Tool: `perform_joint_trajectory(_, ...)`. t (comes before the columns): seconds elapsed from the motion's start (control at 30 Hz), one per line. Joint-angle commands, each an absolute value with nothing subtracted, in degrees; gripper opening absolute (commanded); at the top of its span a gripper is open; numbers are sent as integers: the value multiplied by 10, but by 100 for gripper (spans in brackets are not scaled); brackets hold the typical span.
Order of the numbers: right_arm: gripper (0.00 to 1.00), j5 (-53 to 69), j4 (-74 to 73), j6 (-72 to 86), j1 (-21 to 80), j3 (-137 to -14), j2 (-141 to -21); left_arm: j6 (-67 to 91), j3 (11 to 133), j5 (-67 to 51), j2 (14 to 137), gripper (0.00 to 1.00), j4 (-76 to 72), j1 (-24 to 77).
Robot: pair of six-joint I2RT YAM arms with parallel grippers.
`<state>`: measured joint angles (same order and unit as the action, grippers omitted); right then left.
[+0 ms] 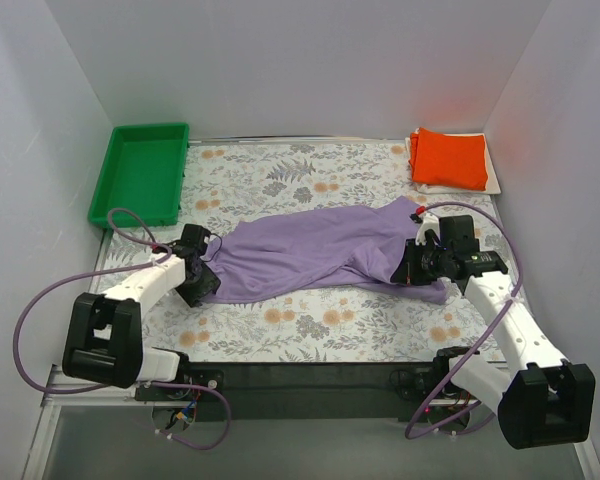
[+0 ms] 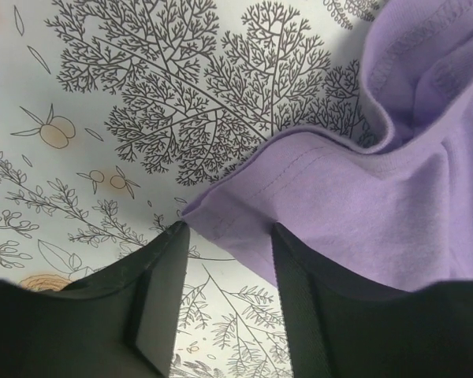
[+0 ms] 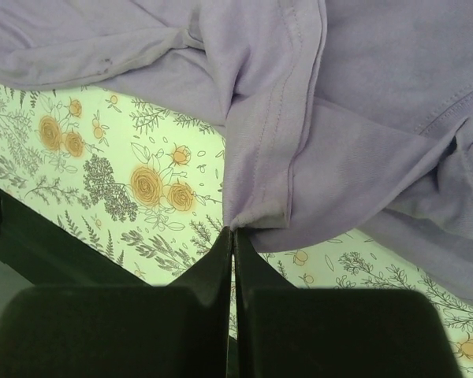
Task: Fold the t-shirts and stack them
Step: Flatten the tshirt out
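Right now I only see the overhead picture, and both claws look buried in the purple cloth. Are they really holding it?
Observer: One is. The wrist camera on the right gripper shows its jaws shut tight on a stitched hem of the purple shirt.
Operator: And the other claw, on the left?
Observer: No grip there. The left gripper is open, its jaws standing apart, with one corner of the shirt lying at the gap between them.
Operator: Does that corner look flat or bunched?
Observer: The corner itself lies fairly flat, but just behind it the cloth rises in a curled fold.
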<state>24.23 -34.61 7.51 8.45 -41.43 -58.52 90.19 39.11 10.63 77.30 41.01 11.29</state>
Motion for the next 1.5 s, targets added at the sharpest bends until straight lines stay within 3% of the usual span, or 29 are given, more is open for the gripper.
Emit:
perform_joint_trajectory(0.0,1,256,-341,71,88,-417,-568,935,375,124,806,42,402,130)
perform_joint_trajectory(0.13,1,250,-341,69,88,-422,-566,946,366,126,832,22,396,142)
perform_joint_trajectory(0.2,1,243,-342,69,88,-427,-568,947,368,128,834,0,398,143)
perform_joint_trajectory(0.33,1,205,-344,68,87,-463,-571,933,414,160,824,0,425,142)
perform_joint_trajectory(0.43,1,143,-344,65,87,-535,-588,909,523,201,822,0,465,135)
perform_joint_trajectory(0.7,1,-45,-342,26,87,-799,-668,831,942,236,865,0,538,112)
perform_joint_trajectory(0.83,1,-118,-336,8,87,-954,-698,801,1083,233,867,0,537,112)
perform_joint_trajectory(1.0,1,-178,-309,-31,88,-1040,-684,767,1125,244,798,0,496,112)
perform_joint_trajectory(1.17,1,-187,-241,-71,87,-1043,-596,706,1042,260,623,0,371,112)
perform_joint_trajectory(1.47,1,-138,-200,-141,99,-1101,-510,631,1129,261,537,0,359,121)
